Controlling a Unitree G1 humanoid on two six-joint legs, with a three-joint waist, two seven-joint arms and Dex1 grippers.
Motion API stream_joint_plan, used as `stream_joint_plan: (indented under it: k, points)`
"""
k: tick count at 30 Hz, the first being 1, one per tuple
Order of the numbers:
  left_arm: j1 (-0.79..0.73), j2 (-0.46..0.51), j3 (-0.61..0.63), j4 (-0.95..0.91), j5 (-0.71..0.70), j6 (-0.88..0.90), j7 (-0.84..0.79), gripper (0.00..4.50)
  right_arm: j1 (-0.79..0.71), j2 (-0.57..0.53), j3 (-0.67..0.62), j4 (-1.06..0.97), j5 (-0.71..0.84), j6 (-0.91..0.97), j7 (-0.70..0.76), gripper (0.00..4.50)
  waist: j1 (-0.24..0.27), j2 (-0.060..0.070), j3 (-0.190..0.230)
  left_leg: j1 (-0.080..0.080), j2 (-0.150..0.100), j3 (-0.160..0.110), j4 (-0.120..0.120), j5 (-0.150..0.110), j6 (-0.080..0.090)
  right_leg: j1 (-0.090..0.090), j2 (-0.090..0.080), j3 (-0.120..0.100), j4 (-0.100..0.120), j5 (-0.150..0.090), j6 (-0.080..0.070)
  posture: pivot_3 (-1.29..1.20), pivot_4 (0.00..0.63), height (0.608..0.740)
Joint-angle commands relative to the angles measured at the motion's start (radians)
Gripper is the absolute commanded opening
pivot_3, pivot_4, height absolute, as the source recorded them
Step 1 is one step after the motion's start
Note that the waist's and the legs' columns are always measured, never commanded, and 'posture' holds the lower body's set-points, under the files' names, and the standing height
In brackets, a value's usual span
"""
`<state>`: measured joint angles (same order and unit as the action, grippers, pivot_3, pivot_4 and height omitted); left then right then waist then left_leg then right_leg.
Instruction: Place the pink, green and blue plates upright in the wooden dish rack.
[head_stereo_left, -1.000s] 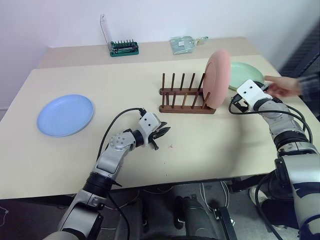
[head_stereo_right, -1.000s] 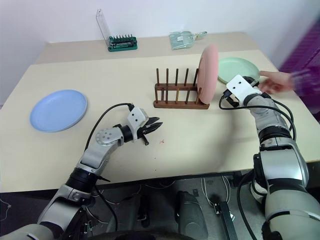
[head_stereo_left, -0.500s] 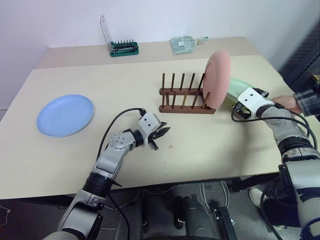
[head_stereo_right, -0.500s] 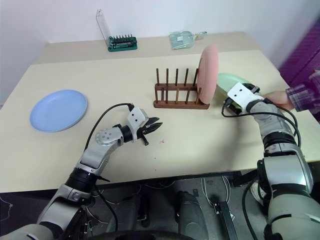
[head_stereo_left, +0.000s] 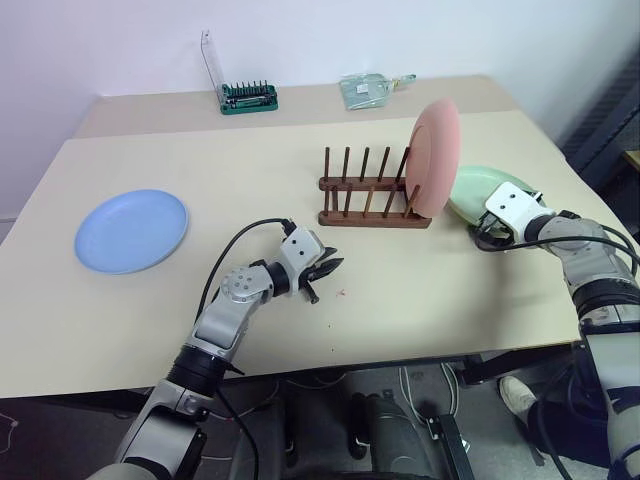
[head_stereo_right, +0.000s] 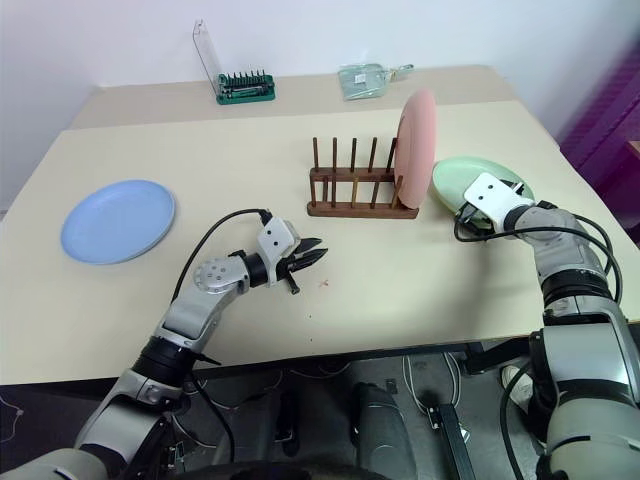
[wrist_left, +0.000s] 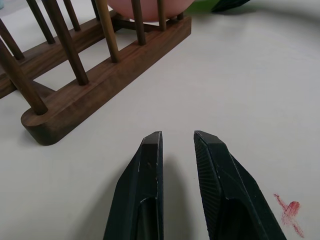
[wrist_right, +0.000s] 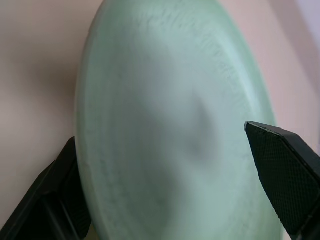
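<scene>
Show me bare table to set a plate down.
Free: the stretch between the blue plate and the dish rack, and the near edge right of the left gripper. Crowded: the rack's right end, with the pink plate, green plate and right gripper.

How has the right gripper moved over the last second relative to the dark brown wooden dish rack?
Yes. The right gripper has drawn away from the wooden dish rack, toward the table's near right side, and now straddles the pale green plate.
</scene>
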<state>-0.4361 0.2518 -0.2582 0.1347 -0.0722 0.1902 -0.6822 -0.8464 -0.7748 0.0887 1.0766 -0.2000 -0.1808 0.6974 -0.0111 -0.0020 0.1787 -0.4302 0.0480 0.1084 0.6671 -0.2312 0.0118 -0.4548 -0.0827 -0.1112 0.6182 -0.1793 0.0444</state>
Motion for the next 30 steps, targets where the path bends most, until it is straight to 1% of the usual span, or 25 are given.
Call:
stream_joint_plan:
  k: [1, 3, 6, 8, 12, 14, 15, 17, 19, 22, 24, 25, 26, 28, 29, 30]
  points:
    - [-0.004, 0.003, 0.004, -0.032, 0.003, -0.013, -0.003, 0.96, -0.007, -0.005, -0.037, -0.057, 0.071, 0.088, 0.124, 2.61, 0.000, 0.000, 0.000, 0.000, 0.000, 0.000, 0.000, 0.000, 0.000, 0.000, 0.000, 0.000, 0.000, 0.000, 0.000, 0.00, 0.150, 0.730]
    - [0.011, 0.007, 0.000, -0.042, 0.005, -0.015, -0.004, 0.96, 0.015, -0.009, -0.046, -0.105, 0.096, 0.126, 0.176, 1.49, 0.000, 0.000, 0.000, 0.000, 0.000, 0.000, 0.000, 0.000, 0.000, 0.000, 0.000, 0.000, 0.000, 0.000, 0.000, 0.00, 0.150, 0.730]
    - [0.016, 0.007, -0.004, -0.044, 0.008, -0.017, -0.005, 0.96, 0.048, -0.018, -0.055, -0.172, 0.105, 0.154, 0.185, 0.12, 0.000, 0.000, 0.000, 0.002, 0.000, 0.000, 0.000, 0.000, 0.000, 0.001, 0.000, 0.000, 0.000, 0.000, 0.000, 0.00, 0.150, 0.730]
    - [0.014, 0.005, -0.005, -0.043, 0.009, -0.016, -0.005, 0.96, 0.070, -0.024, -0.062, -0.215, 0.106, 0.161, 0.170, 0.05, 0.003, -0.001, -0.001, 0.003, 0.001, -0.001, 0.000, 0.000, 0.000, 0.004, 0.000, -0.001, 0.000, 0.000, 0.000, 0.00, 0.150, 0.730]
    - [0.008, 0.003, -0.003, -0.037, 0.010, -0.017, -0.003, 0.96, 0.080, -0.050, -0.090, -0.285, 0.072, 0.148, 0.015, 0.05, 0.004, -0.001, -0.001, 0.004, 0.001, -0.002, 0.000, 0.000, 0.000, 0.005, -0.002, -0.001, -0.001, 0.000, 0.000, 0.00, 0.150, 0.730]
    - [0.008, 0.002, -0.002, -0.036, 0.010, -0.018, -0.002, 0.96, 0.065, -0.069, -0.106, -0.309, 0.046, 0.130, -0.096, 0.05, 0.005, -0.001, -0.001, 0.003, 0.001, -0.002, 0.000, 0.000, 0.000, 0.005, -0.002, -0.001, -0.001, 0.000, 0.000, 0.00, 0.150, 0.730]
    - [0.008, 0.002, -0.002, -0.035, 0.010, -0.018, -0.002, 0.96, 0.048, -0.092, -0.110, -0.329, 0.006, 0.096, -0.188, 0.05, 0.006, -0.001, 0.000, 0.003, 0.001, -0.002, 0.000, 0.000, 0.000, 0.004, -0.002, -0.001, -0.001, 0.000, 0.000, 0.00, 0.150, 0.730]
    - [0.007, 0.001, -0.001, -0.034, 0.010, -0.019, -0.003, 0.96, 0.020, -0.123, -0.113, -0.360, -0.046, 0.058, -0.309, 0.05, 0.006, 0.001, 0.000, 0.002, 0.000, -0.001, 0.000, 0.000, 0.000, 0.003, -0.003, -0.001, -0.001, 0.000, 0.000, 0.00, 0.150, 0.730]
    - [0.003, 0.000, 0.000, -0.025, 0.011, -0.024, -0.003, 0.96, -0.030, -0.134, -0.142, -0.428, -0.028, 0.037, -0.344, 0.05, 0.002, 0.002, 0.001, 0.002, 0.000, 0.000, -0.001, 0.000, 0.000, 0.001, -0.003, 0.000, 0.000, 0.000, 0.000, 0.00, 0.150, 0.730]
    - [-0.004, -0.004, 0.003, -0.013, 0.012, -0.032, -0.002, 0.96, -0.082, -0.118, -0.184, -0.523, 0.040, 0.027, -0.332, 0.05, -0.007, 0.002, 0.001, 0.001, 0.000, 0.002, -0.002, 0.000, 0.000, -0.001, -0.001, 0.001, 0.000, 0.000, 0.000, 0.00, 0.150, 0.730]
    - [-0.014, -0.018, 0.019, -0.004, 0.003, -0.036, 0.008, 0.96, -0.136, -0.073, -0.228, -0.636, 0.166, 0.054, -0.258, 0.05, -0.005, 0.002, 0.001, 0.002, 0.001, 0.001, -0.002, 0.000, 0.000, -0.001, 0.001, 0.001, 0.000, -0.001, 0.000, 0.00, 0.150, 0.730]
    - [-0.018, -0.023, 0.029, -0.002, -0.004, -0.039, 0.012, 0.96, -0.163, -0.042, -0.252, -0.705, 0.259, 0.114, -0.209, 0.05, -0.004, 0.002, 0.001, 0.002, 0.002, 0.001, -0.003, 0.000, 0.000, -0.001, 0.002, 0.001, 0.000, -0.001, 0.000, 0.00, 0.150, 0.730]
    - [-0.020, -0.029, 0.045, -0.005, -0.020, -0.042, 0.013, 0.96, -0.184, -0.010, -0.274, -0.786, 0.373, 0.208, -0.155, 0.05, -0.005, 0.002, 0.001, 0.002, 0.002, 0.000, -0.003, 0.000, 0.000, -0.001, 0.003, 0.001, 0.000, -0.001, -0.001, 0.00, 0.150, 0.730]
    - [-0.015, -0.033, 0.084, -0.026, -0.059, -0.044, 0.011, 0.96, -0.188, 0.038, -0.305, -0.975, 0.636, 0.462, -0.055, 0.05, -0.002, 0.002, 0.001, 0.002, 0.003, 0.001, -0.002, 0.000, 0.000, -0.001, 0.002, 0.001, 0.001, 0.000, -0.001, 0.00, 0.150, 0.730]
    - [-0.010, -0.026, 0.101, -0.040, -0.075, -0.042, 0.004, 0.96, -0.184, 0.058, -0.318, -1.048, 0.743, 0.574, -0.039, 0.05, 0.000, 0.002, 0.001, 0.002, 0.004, 0.000, -0.002, 0.000, 0.000, -0.001, 0.002, 0.001, 0.001, 0.000, -0.001, 0.00, 0.150, 0.730]
    - [-0.005, -0.017, 0.116, -0.055, -0.088, -0.042, -0.003, 0.96, -0.188, 0.090, -0.338, -1.096, 0.842, 0.685, -0.070, 0.05, 0.002, 0.002, 0.001, 0.002, 0.005, -0.001, -0.002, 0.000, 0.000, -0.001, 0.002, 0.001, 0.001, 0.001, -0.004, 0.00, 0.150, 0.730]
